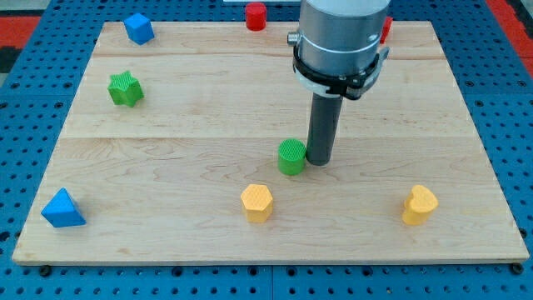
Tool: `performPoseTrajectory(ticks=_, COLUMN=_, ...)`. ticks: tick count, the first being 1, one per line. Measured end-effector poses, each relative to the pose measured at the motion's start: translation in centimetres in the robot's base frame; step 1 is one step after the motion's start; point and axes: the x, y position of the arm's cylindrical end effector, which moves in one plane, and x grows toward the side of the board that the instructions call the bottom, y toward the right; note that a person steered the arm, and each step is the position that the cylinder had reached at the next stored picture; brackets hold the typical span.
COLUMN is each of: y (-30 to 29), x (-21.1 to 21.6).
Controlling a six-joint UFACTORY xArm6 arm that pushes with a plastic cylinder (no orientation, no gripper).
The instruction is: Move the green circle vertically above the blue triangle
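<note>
Blue triangle (pixel 62 209) at bottom-left; green circle (pixel 291 157) touching my tip (pixel 320 160), on its left.

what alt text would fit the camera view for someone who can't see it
My tip rests against the right side of the green circle mid-board, with the blue triangle far off at the bottom left. Also on the wooden board: a green star, a blue block and two yellow blocks.
</note>
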Motion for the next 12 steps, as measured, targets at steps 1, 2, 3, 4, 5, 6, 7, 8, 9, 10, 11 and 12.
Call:
performPoseTrajectory(ticks=1, y=-3.2, x=0.9)
performPoseTrajectory(ticks=2, y=-8.9, x=0.6)
performPoseTrajectory(ticks=3, y=-14.0, x=-0.4)
performPoseTrajectory(ticks=4, y=-14.4, x=-2.7)
performPoseTrajectory(ticks=5, y=-12.3, x=-4.1)
performPoseTrajectory(ticks=6, y=-10.4, x=-5.2)
performPoseTrajectory(ticks=7, y=-13.6, x=-5.9)
performPoseTrajectory(ticks=8, y=-16.9, x=-6.9)
performPoseTrajectory(ticks=9, y=-20.2, x=-7.5)
performPoseTrajectory(ticks=10, y=-22.7, x=-7.7)
performPoseTrajectory(ticks=11, y=-23.8, x=-7.7)
performPoseTrajectory(ticks=12, y=-25.0, x=-7.7)
